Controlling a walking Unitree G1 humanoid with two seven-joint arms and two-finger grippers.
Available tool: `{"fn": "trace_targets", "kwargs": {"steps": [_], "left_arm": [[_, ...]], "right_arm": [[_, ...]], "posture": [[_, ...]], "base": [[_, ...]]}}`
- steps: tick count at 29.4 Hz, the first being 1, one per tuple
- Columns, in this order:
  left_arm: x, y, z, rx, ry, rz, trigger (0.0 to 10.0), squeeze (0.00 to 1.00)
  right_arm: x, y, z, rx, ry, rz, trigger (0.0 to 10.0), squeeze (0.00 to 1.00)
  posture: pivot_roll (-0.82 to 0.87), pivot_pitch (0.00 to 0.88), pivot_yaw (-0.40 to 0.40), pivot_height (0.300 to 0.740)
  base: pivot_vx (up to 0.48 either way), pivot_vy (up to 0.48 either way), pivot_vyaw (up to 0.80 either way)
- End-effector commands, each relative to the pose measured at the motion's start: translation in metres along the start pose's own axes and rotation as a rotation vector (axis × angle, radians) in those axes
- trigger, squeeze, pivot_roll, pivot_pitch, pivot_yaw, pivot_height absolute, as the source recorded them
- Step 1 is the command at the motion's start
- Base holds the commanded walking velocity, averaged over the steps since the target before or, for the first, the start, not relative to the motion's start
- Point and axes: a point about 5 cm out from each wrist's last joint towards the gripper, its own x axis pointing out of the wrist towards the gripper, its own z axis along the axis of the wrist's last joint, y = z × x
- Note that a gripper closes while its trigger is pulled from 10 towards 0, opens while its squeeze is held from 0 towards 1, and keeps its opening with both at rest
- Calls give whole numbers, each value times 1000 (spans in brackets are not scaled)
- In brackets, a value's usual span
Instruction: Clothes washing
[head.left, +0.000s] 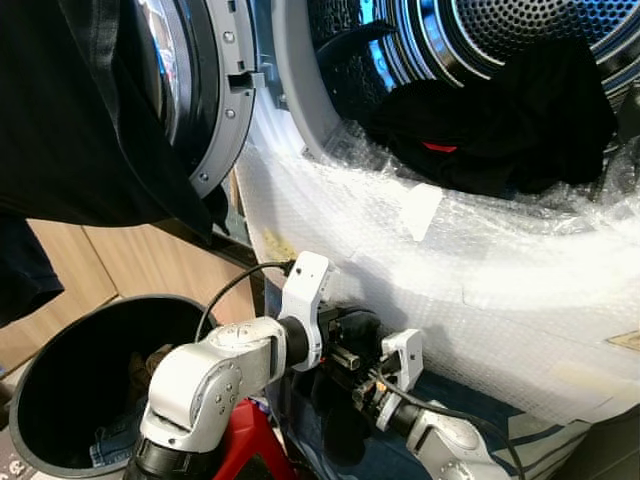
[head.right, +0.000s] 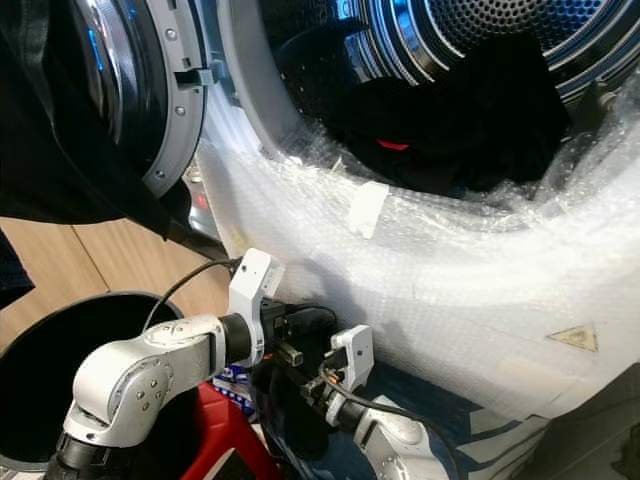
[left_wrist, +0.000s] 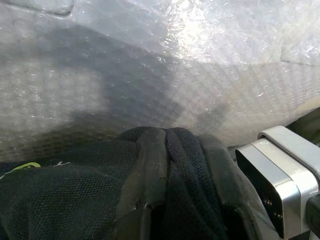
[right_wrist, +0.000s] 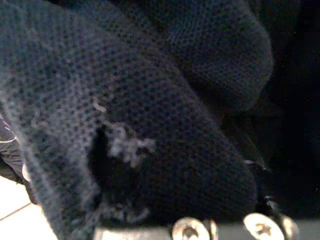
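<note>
Wooden cabinet fronts show low at left, w/ a washing machine (head.right: 480, 290) taking up most of the scene, its front wrapped in bubble wrap (head.left: 480, 270) and its door (head.left: 205, 90) swung open to the left. Both arms meet low in front of the machine, wrists nearly touching. Left pincer (left_wrist: 182, 165) is clenched on a fold of black mesh garment (left_wrist: 65, 205), cloth bunched between its fingers (left_wrist: 150, 170), bubble wrap just beyond the tips. Right pincer (head.left: 345, 400) sits just beside the left one, buried in the same dark cloth; wrist view there has mesh fabric w/ a frayed hole (right_wrist: 107, 160) pressed close, so can't tell if it's clenched or released. Up above both pincers, a heap of black clothes (head.left: 500, 120) w/ a bit of red lies in the drum opening (head.left: 470, 40), spilling over the rim. Left of the left arm stands a black laundry bin (head.left: 70, 400) w/ some clothes at the bottom. More dark cloth (head.left: 70, 110) hangs over the door, upper left.
</note>
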Motion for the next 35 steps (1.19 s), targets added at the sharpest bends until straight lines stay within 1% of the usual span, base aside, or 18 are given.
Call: {"fn": "trace_targets", "kwargs": {"steps": [1, 2, 5, 6, 7, 8, 9, 10, 11, 15, 18, 19, 20, 24, 25, 27, 30, 35], "left_arm": [[1, -2, 10, 39, -31, -2, 0, 0], [1, 0, 11, 78, -26, 19, 0, 0], [0, 0, 11, 77, -34, 35, 0, 0], [0, 0, 10, 79, -34, 39, 1176, 0], [0, 0, 9, 85, -30, 42, 4706, 0], [0, 0, 8, 96, -25, 45, 7647, 0], [0, 0, 7, 103, -22, 47, 7647, 0], [1, 3, 6, 149, -4, 78, 10000, 0], [2, 4, 5, 174, 2, 91, 10000, 0], [1, 3, 5, 158, -22, 97, 10000, 0], [0, 3, -3, 150, 3, 109, 10000, 0], [0, 2, -2, 154, 3, 103, 10000, 475], [1, 3, 2, 159, -9, 97, 10000, 1000], [0, 5, 7, 173, -27, 105, 10000, 1000], [-2, 5, 4, 204, -3, 98, 10000, 1000], [-4, 4, 0, 239, 26, 84, 10000, 1000], [-7, 3, 2, 230, 18, 85, 10000, 1000], [-25, 7, 12, 221, -8, 84, 10000, 1000]], "right_arm": [[3, 5, 10, -24, -41, 32, 0, 0], [3, 6, 11, -30, -44, 40, 0, 0], [2, 8, 13, -22, -61, 48, 0, 0], [2, 9, 13, -9, -70, 55, 0, 0], [1, 11, 12, 0, -72, 62, 0, 0], [0, 12, 11, 2, -67, 68, 0, 0], [-1, 13, 9, 2, -62, 71, 0, 0], [-2, 13, 6, 5, -45, 77, 0, 0], [-3, 13, 6, 7, -41, 80, 0, 0], [-4, 16, 10, 2, -50, 94, 0, 0], [-6, 18, 8, 23, -59, 97, 0, 0], [-5, 17, 7, 23, -55, 96, 0, 0], [-5, 16, 7, 18, -50, 96, 0, 0], [-6, 17, 9, 15, -47, 107, 0, 0], [-6, 19, 9, 17, -45, 113, 0, 0], [-7, 20, 8, 19, -44, 116, 0, 0], [-6, 23, 8, 17, -42, 127, 0, 0], [-10, 21, 6, 14, -32, 122, 0, 0]], "posture": [[158, 0, 58, 740], [158, 0, 66, 740], [157, 0, 66, 740], [158, 0, 65, 740], [162, 0, 62, 740], [164, 0, 59, 740], [164, 0, 59, 740], [165, 0, 53, 740], [164, 0, 49, 740], [155, 0, 53, 740], [158, 0, 52, 740], [158, 0, 52, 740], [155, 0, 54, 740], [157, 0, 50, 740], [153, 0, 52, 740], [153, 0, 52, 740], [156, 9, 55, 740], [164, 22, 51, 740]], "base": [[0, 0, 0], [0, 0, 0], [0, 0, 0], [0, 0, 0], [0, 0, 0], [0, 0, 0], [0, 0, 0], [0, 0, 0], [0, 0, 0], [0, 0, 0], [0, 0, 0], [0, 0, 0], [0, 0, 0], [0, 0, 0], [0, 0, 0], [0, 0, 0], [0, 0, 0], [0, 0, 0]]}}
